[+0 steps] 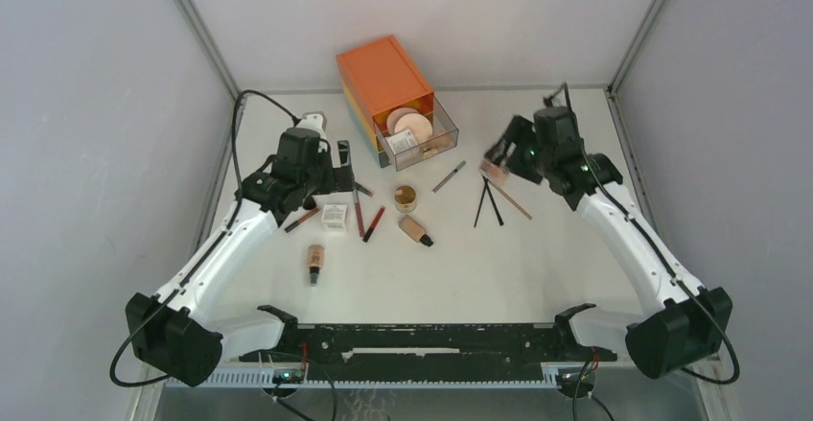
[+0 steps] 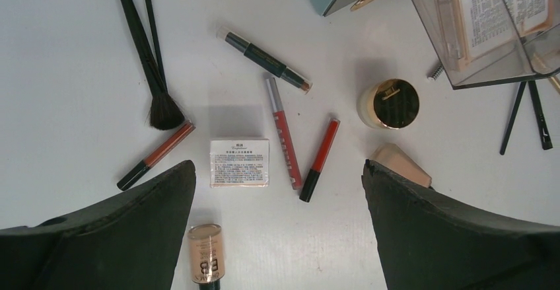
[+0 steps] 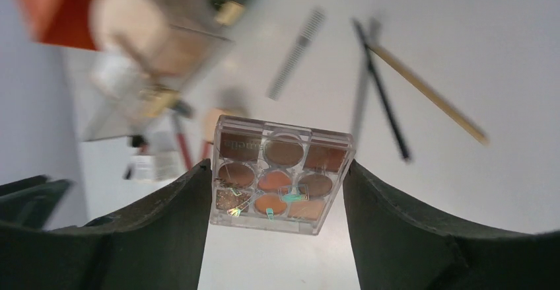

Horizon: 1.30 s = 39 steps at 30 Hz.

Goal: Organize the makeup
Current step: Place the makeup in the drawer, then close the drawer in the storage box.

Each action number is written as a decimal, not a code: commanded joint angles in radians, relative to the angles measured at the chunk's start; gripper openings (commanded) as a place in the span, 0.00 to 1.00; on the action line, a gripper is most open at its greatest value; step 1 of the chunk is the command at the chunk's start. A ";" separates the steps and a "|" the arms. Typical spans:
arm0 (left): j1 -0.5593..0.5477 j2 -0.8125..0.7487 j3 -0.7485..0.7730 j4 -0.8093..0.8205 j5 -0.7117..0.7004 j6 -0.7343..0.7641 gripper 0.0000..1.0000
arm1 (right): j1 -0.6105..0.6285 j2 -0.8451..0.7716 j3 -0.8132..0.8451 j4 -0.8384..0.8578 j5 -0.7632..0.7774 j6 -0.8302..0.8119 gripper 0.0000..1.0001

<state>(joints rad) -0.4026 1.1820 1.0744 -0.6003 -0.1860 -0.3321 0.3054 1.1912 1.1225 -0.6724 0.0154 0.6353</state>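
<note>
Right gripper (image 3: 277,178) grips a clear eyeshadow palette (image 3: 282,164) between its fingers, above the table (image 3: 502,52); left gripper (image 2: 279,168) gapes empty over the white box (image 2: 239,162).

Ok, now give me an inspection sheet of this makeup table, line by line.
surface: white table, orange drawer chest at the back, its clear drawer open.
job's things: white box, foundation bottle, gold-lidded jar, red lip pencils, black brushes lying loose; eyeshadow palette held.
clutter: nothing seen.
hands: left hand open over the loose makeup; right hand shut on the palette.
cables: black cable loops behind the left arm.
surroundings: grey walls on three sides.
</note>
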 commanded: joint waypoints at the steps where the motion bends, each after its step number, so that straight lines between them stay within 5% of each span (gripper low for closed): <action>1: 0.008 -0.064 0.007 0.027 -0.022 -0.009 1.00 | 0.098 0.126 0.230 0.109 -0.002 -0.045 0.60; 14: 0.046 -0.160 -0.028 -0.013 -0.038 -0.031 1.00 | 0.245 0.626 0.819 0.044 0.049 -0.161 0.62; 18: 0.069 -0.188 -0.034 0.013 0.033 -0.054 1.00 | 0.254 0.703 0.862 0.045 0.045 -0.169 0.70; 23: 0.073 -0.181 -0.026 0.011 0.040 -0.056 1.00 | 0.255 0.743 0.957 -0.024 0.057 -0.188 0.95; 28: 0.074 -0.174 -0.023 0.018 0.050 -0.061 1.00 | 0.250 0.609 0.855 0.035 0.139 -0.215 0.99; 33: 0.073 -0.136 0.039 0.035 0.071 -0.064 1.00 | 0.214 0.438 0.570 0.167 0.112 -0.190 0.79; 39: 0.082 -0.023 0.219 0.059 0.125 -0.069 1.00 | 0.181 0.255 0.184 0.380 -0.011 -0.097 0.37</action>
<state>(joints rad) -0.3328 1.1038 1.1233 -0.6090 -0.1131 -0.3855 0.4999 1.5127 1.4765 -0.4747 0.0834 0.4793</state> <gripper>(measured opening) 0.998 0.481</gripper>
